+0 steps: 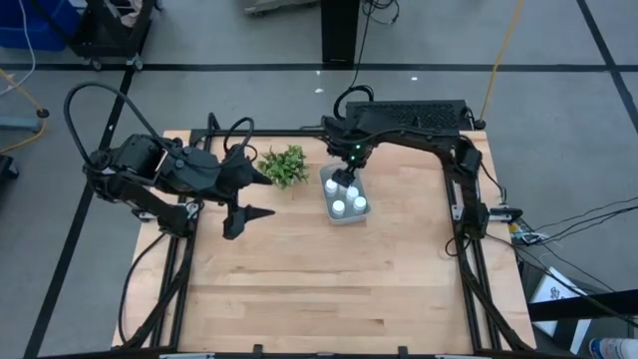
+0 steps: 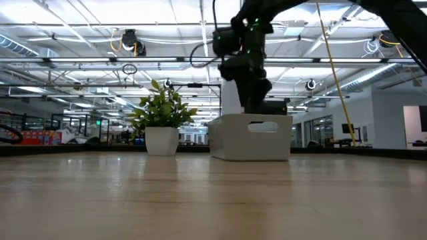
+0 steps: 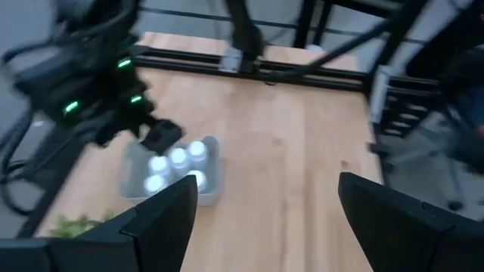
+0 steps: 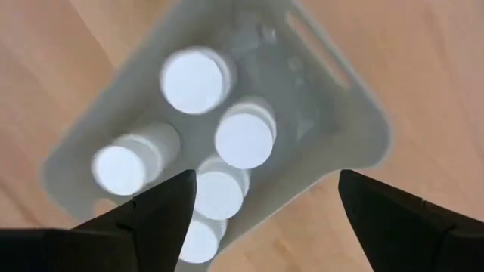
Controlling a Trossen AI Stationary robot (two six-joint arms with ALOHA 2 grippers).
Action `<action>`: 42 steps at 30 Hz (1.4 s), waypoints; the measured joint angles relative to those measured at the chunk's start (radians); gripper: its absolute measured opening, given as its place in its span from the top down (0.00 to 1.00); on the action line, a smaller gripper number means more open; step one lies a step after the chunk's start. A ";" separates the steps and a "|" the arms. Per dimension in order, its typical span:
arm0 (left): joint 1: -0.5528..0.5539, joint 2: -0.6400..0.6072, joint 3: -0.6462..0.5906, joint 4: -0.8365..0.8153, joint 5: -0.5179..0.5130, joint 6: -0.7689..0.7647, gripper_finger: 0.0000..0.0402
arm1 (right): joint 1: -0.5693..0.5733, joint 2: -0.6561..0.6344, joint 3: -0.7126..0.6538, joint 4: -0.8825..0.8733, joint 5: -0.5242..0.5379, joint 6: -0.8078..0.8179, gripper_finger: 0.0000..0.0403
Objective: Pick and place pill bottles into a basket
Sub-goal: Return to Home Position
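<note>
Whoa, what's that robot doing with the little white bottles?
It is putting pill bottles into the basket. Five white ones stand inside it. The right gripper hangs open just above the basket, holding nothing. The left gripper waits open and empty beside the green plant, on the side away from the basket.

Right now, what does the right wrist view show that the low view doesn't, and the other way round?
Only the right wrist view: five pill bottles standing in the bin, caps up, seen between the open fingers of the right end effector. Only the low view: a potted plant beside the bin, the bin's side wall hiding its contents, and the right arm above it. Both: the bin and the wooden table. The left arm shows in neither.
</note>
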 joint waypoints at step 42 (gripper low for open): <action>-0.214 -0.567 -1.359 1.042 -0.078 -0.369 0.21 | 0.715 -0.802 -1.437 2.115 0.208 0.723 0.22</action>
